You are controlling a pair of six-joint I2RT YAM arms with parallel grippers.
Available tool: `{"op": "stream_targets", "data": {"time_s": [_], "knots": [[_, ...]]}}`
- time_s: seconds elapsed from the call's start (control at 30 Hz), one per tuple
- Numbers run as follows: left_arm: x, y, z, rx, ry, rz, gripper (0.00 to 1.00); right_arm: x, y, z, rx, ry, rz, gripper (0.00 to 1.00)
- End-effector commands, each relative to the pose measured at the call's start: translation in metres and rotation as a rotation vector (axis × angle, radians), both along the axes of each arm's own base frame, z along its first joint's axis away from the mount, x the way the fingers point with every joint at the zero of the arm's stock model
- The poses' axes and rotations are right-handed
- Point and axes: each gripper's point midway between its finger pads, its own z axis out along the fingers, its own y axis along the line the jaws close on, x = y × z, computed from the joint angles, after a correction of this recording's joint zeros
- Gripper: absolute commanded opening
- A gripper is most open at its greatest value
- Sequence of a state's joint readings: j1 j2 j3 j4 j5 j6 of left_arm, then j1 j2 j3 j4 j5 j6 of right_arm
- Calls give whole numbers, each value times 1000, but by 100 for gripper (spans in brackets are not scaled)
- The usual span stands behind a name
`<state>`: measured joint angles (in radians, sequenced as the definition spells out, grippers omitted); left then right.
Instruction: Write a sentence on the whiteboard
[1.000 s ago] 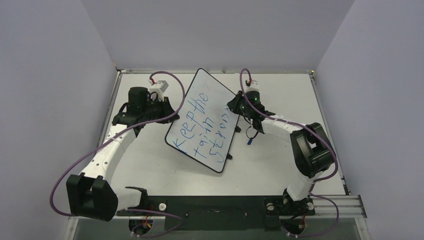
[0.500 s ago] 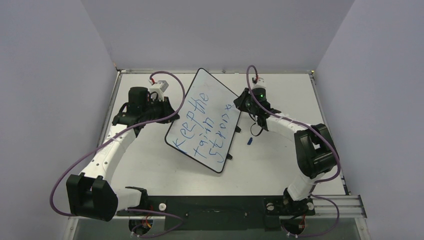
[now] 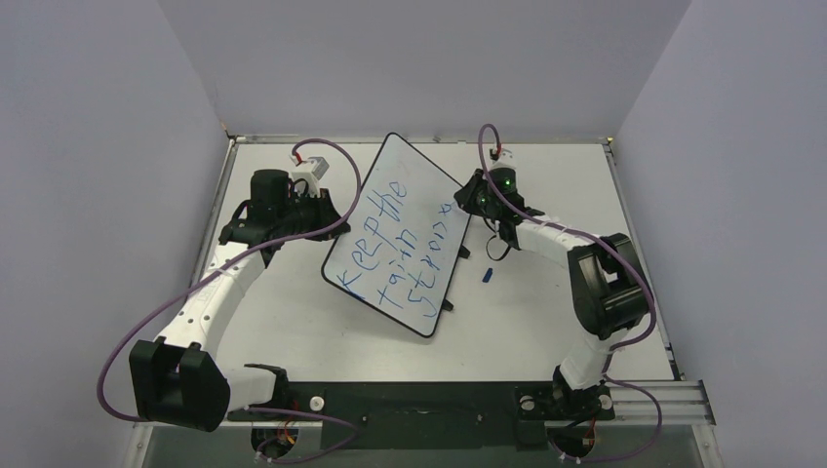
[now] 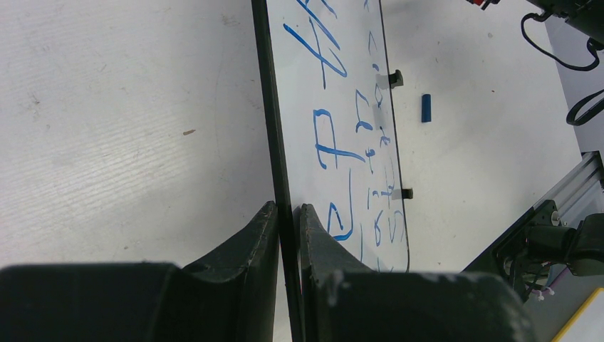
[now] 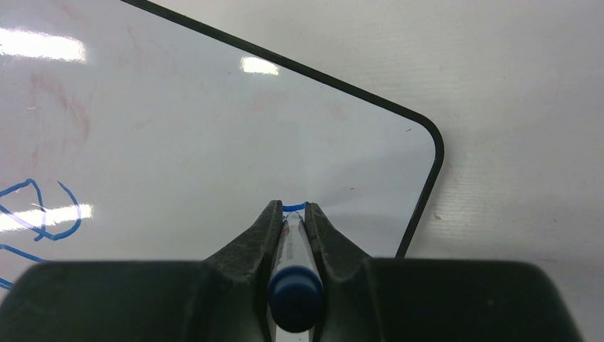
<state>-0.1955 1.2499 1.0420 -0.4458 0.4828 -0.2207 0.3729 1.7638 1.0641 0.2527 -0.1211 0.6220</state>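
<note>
- Only the left wrist view is showing the left gripper [image 4: 285,210] clenching the whiteboard [image 4: 313,85] by its black rim.
- Only the right wrist view is showing the right gripper [image 5: 293,208] grasping a blue marker [image 5: 293,260], whose tip is touching the whiteboard near a corner.
- Overhead, the sentence [image 3: 400,244] is reading roughly "Keep the train stron", with the whiteboard sitting between the arms on the table [image 3: 293,322].

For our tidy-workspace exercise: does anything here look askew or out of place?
The whiteboard sits at a slant to the edges of the table, and a small blue cap lies loose on the table to its right.
</note>
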Motion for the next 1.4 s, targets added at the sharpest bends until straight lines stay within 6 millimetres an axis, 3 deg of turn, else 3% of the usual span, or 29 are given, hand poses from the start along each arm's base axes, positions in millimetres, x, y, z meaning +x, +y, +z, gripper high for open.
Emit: {"op": "stream_targets", "data": {"time_s": [0.0, 0.83, 1.37], "knots": [[-8, -12, 7, -5, -46, -86, 0, 14, 8, 23, 48, -64, 5, 0], [-9, -12, 7, -2, -49, -86, 0, 16, 2, -7, 3, -18, -12, 0], [-10, -13, 9, -5, -55, -89, 0, -16, -13, -48, -36, 72, -19, 0]]}}
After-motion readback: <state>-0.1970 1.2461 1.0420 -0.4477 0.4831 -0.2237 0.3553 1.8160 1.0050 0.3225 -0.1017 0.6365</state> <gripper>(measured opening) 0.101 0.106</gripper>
